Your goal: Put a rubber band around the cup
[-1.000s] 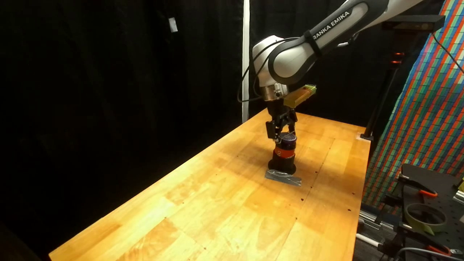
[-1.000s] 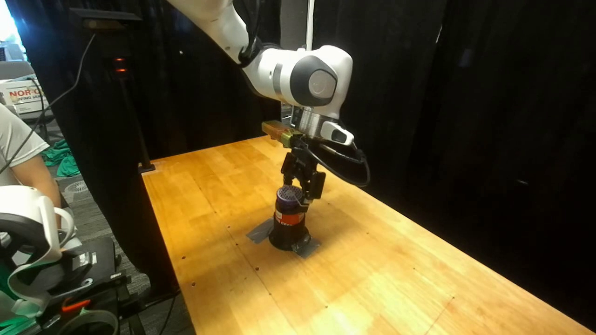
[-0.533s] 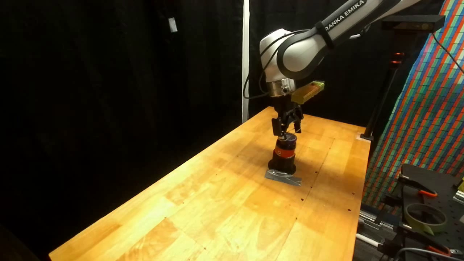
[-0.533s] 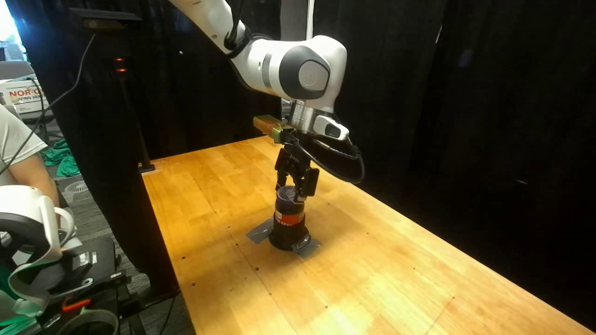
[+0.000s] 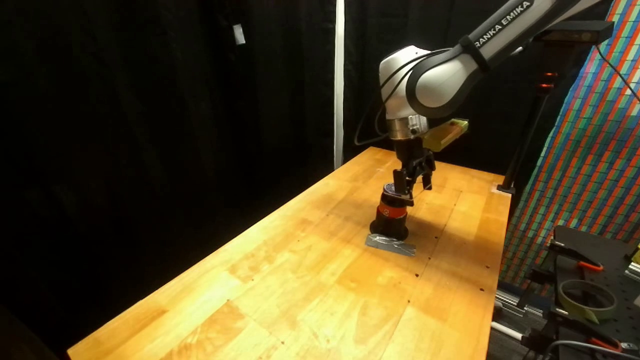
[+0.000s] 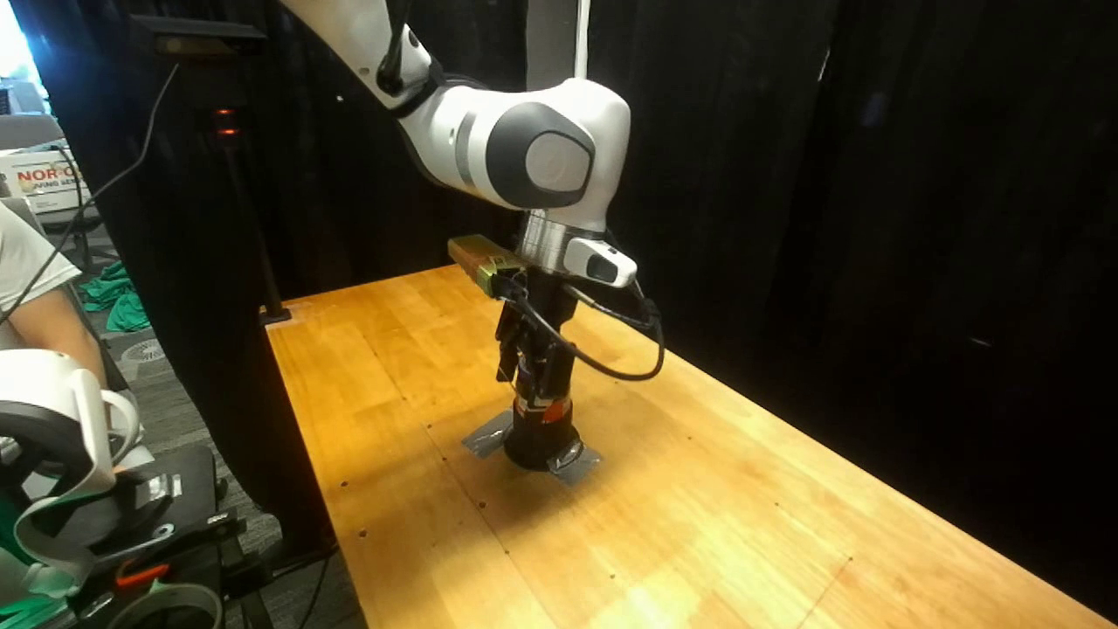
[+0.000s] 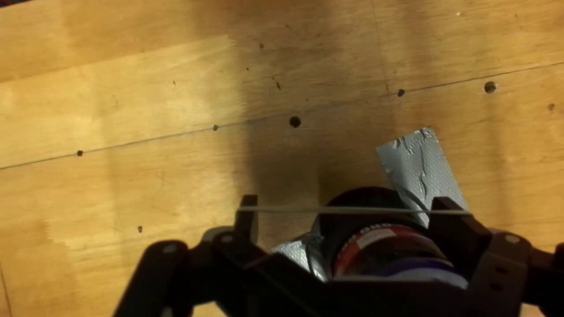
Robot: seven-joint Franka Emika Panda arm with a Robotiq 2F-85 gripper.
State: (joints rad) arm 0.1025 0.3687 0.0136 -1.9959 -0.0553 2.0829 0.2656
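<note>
A small dark cylindrical cup with an orange-red stripe [image 5: 391,212] stands upright on the honey-coloured wooden surface [image 5: 300,290]. Strips of wrinkled silver-grey tape [image 7: 418,167] reach its flared black foot [image 6: 534,450] on two sides, I suppose to keep it from sliding or tipping when rubber drags at it. The black jointed fingers [image 7: 458,233] point down close by the cup's top, well apart, and from tip to tip runs a thin pale rubber band [image 7: 352,210], drawn straight. That spread makes sense to me: it props the loop wide enough, perhaps, to slip over the cup. In the wrist view, though, the cup sits toward one finger rather than midway, so a sideways correction looks wanted before pressing lower. Whether the loop already encircles the top I can't tell; the fingers partly hide it in both exterior views. Released off-centre, the band could spring away instead of settling.
</note>
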